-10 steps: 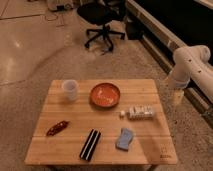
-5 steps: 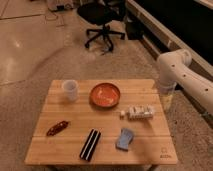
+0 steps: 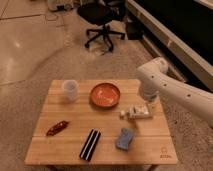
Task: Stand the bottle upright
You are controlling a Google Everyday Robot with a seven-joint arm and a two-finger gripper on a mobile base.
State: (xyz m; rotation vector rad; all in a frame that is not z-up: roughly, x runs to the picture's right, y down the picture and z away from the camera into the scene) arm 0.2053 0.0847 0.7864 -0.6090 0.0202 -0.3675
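Dim, warm overhead light; pale glare on the floor (image 3: 20, 47) upper left; far right dark. Whole view soft: the gripper (image 3: 145, 106) over the table (image 3: 60, 144) right side blurs into the bottle (image 3: 135, 114)

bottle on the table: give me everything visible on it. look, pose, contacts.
The bottle is small, clear-whitish plastic with a pale patterned label. It lies on its side, long axis roughly left-right, on the right part of the wooden table. It is apart from the orange bowl behind it and the blue block in front. Which end carries the cap is unclear. The gripper hangs open over its right end; contact cannot be told.
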